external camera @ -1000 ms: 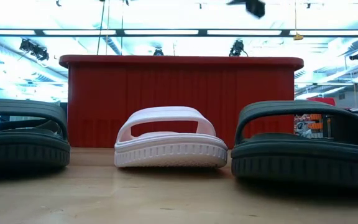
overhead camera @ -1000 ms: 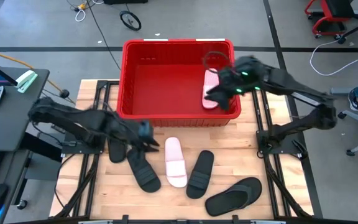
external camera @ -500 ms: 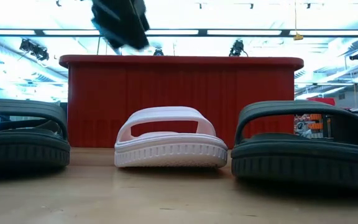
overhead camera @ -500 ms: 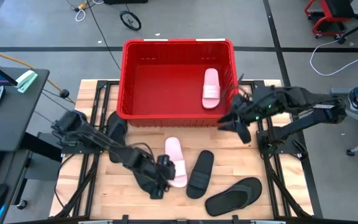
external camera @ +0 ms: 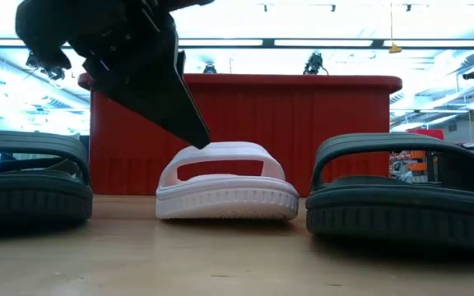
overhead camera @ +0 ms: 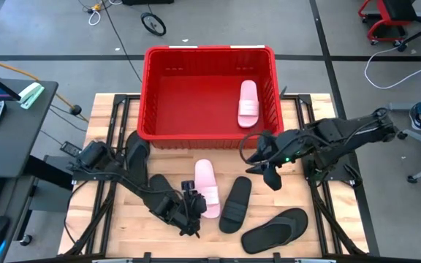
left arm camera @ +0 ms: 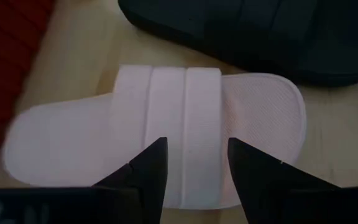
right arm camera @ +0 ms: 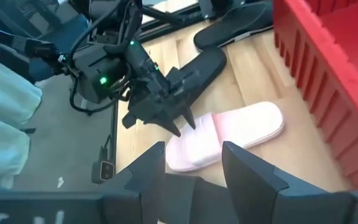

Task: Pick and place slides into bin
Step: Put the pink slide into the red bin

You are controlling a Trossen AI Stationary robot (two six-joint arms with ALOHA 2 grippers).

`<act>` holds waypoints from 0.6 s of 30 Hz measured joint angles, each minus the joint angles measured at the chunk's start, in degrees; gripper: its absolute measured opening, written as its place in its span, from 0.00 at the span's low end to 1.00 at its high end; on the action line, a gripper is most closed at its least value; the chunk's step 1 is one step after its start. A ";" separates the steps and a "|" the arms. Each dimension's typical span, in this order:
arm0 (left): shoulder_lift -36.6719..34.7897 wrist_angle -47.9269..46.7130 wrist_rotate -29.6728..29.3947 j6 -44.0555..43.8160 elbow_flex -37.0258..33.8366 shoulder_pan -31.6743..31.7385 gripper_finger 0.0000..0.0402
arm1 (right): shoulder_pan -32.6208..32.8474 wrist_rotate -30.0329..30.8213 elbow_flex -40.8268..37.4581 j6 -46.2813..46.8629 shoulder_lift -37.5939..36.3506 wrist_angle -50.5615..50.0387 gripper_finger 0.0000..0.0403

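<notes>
- Pale pink foam-looking slide [overhead camera: 205, 188] lies flat on the wood table [overhead camera: 320, 234], just in front of the red bin [overhead camera: 152, 95], between two black slides; heel end twd the bin.
- Left gripper [overhead camera: 194, 212] is down at that slide's strap, fingers spread; wrist view shows the two fingertips [left arm camera: 149, 163] apart w/ the wide strap [left arm camera: 185, 130] right ahead. Low view: one dark finger tip touches or nearly touches the strap top, can't tell which.
- Second pink slide [overhead camera: 248, 103] already lies inside the bin, near its right wall.
- Black slides on the table: one [overhead camera: 168, 197] partly under the left arm, one [overhead camera: 235, 204] just right of the pink one, one [overhead camera: 274, 230] nearer the front right, one [overhead camera: 135, 155] by the bin's left front corner.
- Right gripper [overhead camera: 263, 164] hangs above the table just in front of the bin's right front corner, fingers spread, holding nothing.
- Handling, my guess: slide looks light, soft, bendy; sole prob. flexes if pinched at one end. Strap is the best hold – one finger under the arch, one on top, near mid-strap so it hangs level.
- Risk: smooth moulded surface may slip; a shallow pinch could let it swing and clip the bin rim.
</notes>
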 joint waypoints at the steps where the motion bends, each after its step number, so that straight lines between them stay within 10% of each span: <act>1: 0.02 0.12 -0.42 0.18 0.00 -0.46 0.43 | 0.28 0.00 0.00 0.64 0.23 0.00 0.41; 18: 2.22 -0.34 -8.73 5.59 -0.02 -2.40 0.43 | 3.12 1.42 0.00 5.01 1.09 3.02 0.41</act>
